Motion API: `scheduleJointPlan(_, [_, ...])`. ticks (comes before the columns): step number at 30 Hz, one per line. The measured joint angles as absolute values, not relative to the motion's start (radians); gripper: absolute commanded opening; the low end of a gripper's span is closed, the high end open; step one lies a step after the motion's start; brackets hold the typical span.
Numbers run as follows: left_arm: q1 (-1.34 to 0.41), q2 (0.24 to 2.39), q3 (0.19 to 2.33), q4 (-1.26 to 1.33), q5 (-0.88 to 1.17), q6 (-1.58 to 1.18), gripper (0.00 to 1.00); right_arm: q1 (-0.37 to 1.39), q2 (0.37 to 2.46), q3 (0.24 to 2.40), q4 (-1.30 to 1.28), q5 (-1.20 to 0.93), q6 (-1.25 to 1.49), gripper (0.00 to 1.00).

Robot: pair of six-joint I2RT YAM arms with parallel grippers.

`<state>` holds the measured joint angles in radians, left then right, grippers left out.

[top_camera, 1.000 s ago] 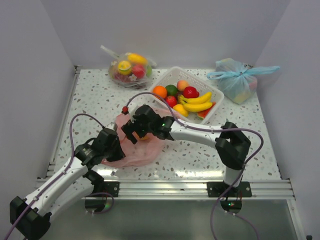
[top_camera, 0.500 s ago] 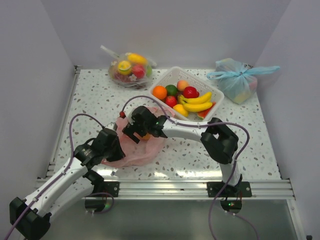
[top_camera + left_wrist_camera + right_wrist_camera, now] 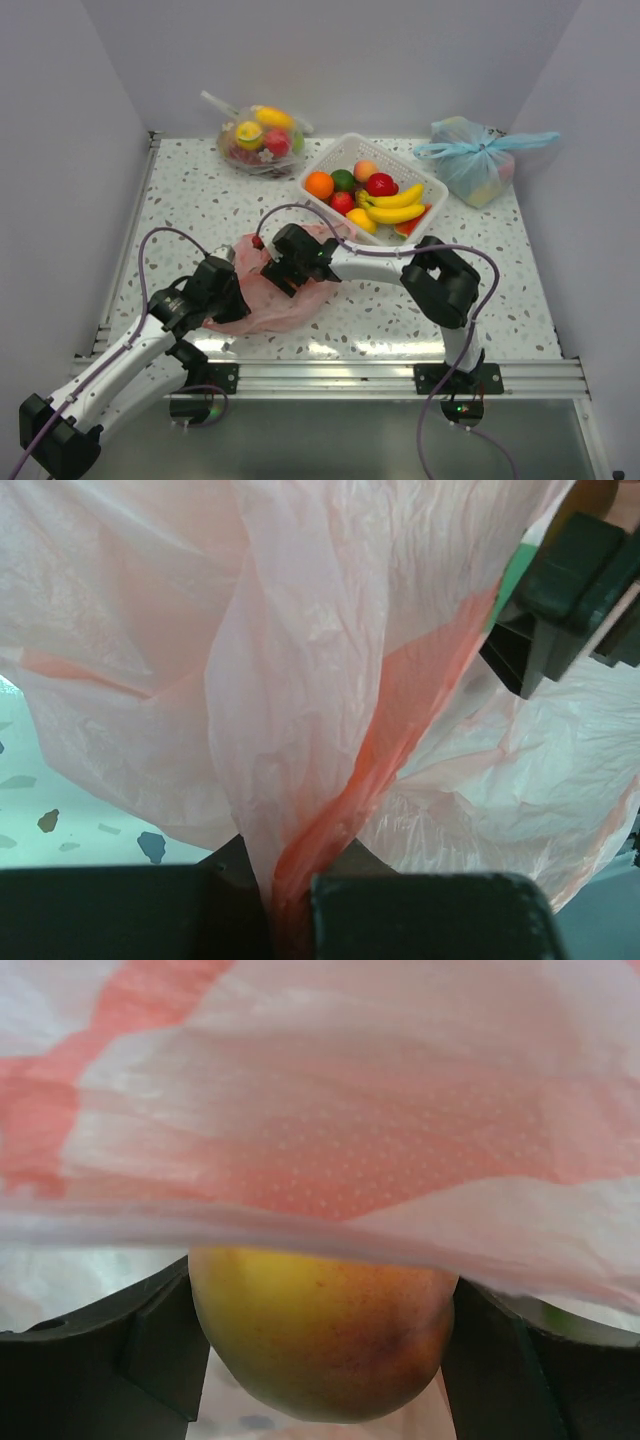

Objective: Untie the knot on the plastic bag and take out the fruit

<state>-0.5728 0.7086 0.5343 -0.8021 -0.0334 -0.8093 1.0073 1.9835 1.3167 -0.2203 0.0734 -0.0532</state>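
Note:
The pink plastic bag [image 3: 262, 300] lies crumpled on the table near the front left. My left gripper [image 3: 228, 295] is shut on a bunched fold of the bag's film [image 3: 300, 870] and holds it up. My right gripper [image 3: 285, 270] reaches into the bag and is shut on a yellow-red peach [image 3: 325, 1335], held between both fingers [image 3: 150, 1350] with pink film [image 3: 330, 1140] draped over it. The knot is not visible. A white basket [image 3: 428, 190] at the back holds an orange, bananas [image 3: 395, 207], a red apple and other fruit.
A clear bag of fruit [image 3: 258, 137] lies at the back left. A light blue tied bag [image 3: 475, 155] sits at the back right. The walls enclose the table on three sides.
My right gripper has moved toward the front, lower and deeper into the pink bag. The orange-coloured fruit seen at its fingers before is now hidden from above. The left arm has stayed put.

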Motion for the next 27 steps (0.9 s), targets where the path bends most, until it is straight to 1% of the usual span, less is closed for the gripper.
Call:
scheduleJointPlan(1, [-0.573, 0.709, 0.534, -0.802, -0.033, -0.809, 0.0, 1.007, 1.977, 1.316, -0.221, 0.063, -0.051, 0.48])
scheduleJointPlan(2, [-0.573, 0.709, 0.534, -0.802, -0.033, -0.809, 0.0, 1.007, 1.966, 1.311, -0.22, 0.051, -0.044, 0.47])
scheduleJointPlan(6, [-0.573, 0.712, 0.534, -0.802, -0.035, -0.809, 0.0, 1.007, 1.89, 1.301, -0.224, -0.028, -0.006, 0.46])
scheduleJointPlan(7, [-0.573, 0.715, 0.535, -0.802, -0.036, -0.809, 0.0, 1.007, 1.866, 1.301, -0.224, -0.055, 0.001, 0.42])
scheduleJointPlan(11, [-0.573, 0.722, 0.541, -0.804, -0.048, -0.808, 0.0, 1.007, 1.771, 1.312, -0.257, -0.2, 0.015, 0.35])
scheduleJointPlan(19, [-0.573, 0.757, 0.614, -0.82, -0.094, -0.776, 0.0, 0.988, 1.645, 1.409, -0.391, -0.413, 0.017, 0.34])
scheduleJointPlan(23, [-0.573, 0.762, 0.625, -0.821, -0.108, -0.764, 0.0, 0.888, 1.589, 1.473, -0.404, -0.476, 0.052, 0.35])
scheduleJointPlan(27, [-0.573, 0.762, 0.625, -0.828, -0.109, -0.754, 0.0, 0.708, 1.555, 1.527, -0.387, -0.453, 0.091, 0.36])
